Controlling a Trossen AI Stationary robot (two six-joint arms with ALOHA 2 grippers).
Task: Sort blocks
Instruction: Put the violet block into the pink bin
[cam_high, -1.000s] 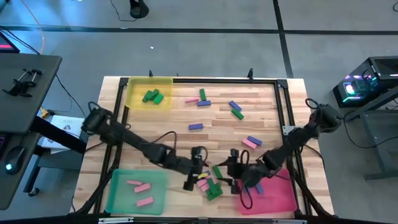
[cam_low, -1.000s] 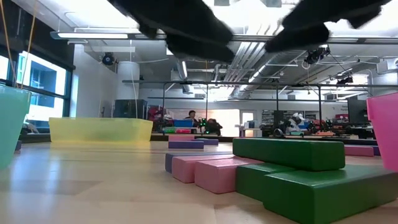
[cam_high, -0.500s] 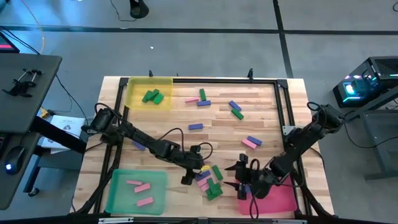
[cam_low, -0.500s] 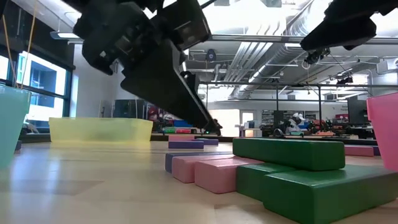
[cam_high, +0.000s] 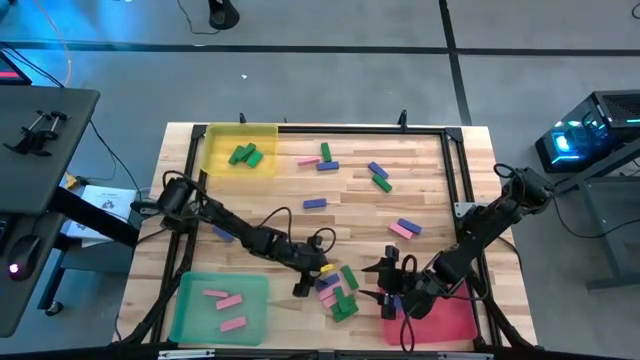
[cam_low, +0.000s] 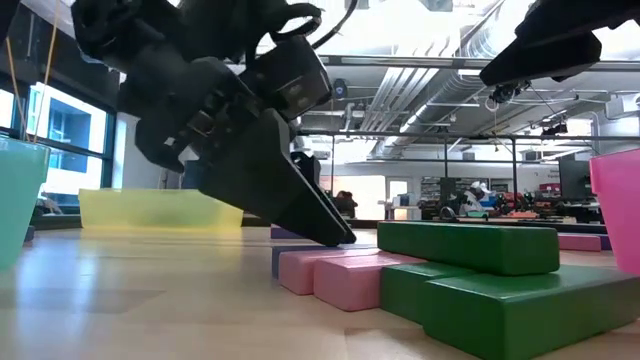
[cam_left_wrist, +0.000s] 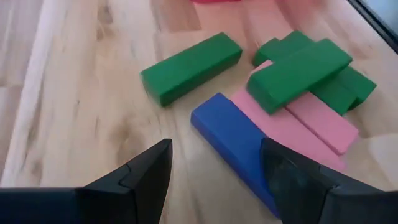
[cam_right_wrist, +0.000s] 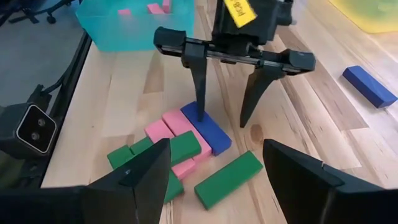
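A pile of green, pink and blue blocks (cam_high: 338, 292) lies near the table's near edge, between both grippers. My left gripper (cam_right_wrist: 222, 120) points down over the pile's far-left side, open, one finger at the end of a blue block (cam_left_wrist: 230, 134) and the other over bare wood. That block lies flat beside two pink blocks (cam_left_wrist: 311, 121), with green blocks (cam_left_wrist: 298, 68) stacked across them. My right gripper (cam_high: 385, 290) hovers open just right of the pile, beside the pink tray (cam_high: 450, 318), touching nothing. My left gripper comes from above with its fingers pointing down. One fingertip (cam_right_wrist: 200, 117) stands at the blue block's far end (cam_right_wrist: 194, 109) and the other (cam_right_wrist: 245, 122) stands over bare wood. Whether the first fingertip touches the block, I cannot tell. The block lies flat on the table.
A yellow tray (cam_high: 262, 135) at the far left corner holds green blocks. A teal tray (cam_high: 190, 300) at the near left holds pink blocks. Several single blocks (cam_high: 380, 178) are scattered across the far and middle table. A black frame edges the table.
My left gripper has come down onto the pile's left side, its open fingers dropping from above to the level of the blocks. My right gripper has barely moved. The blocks in the pile have stayed put.
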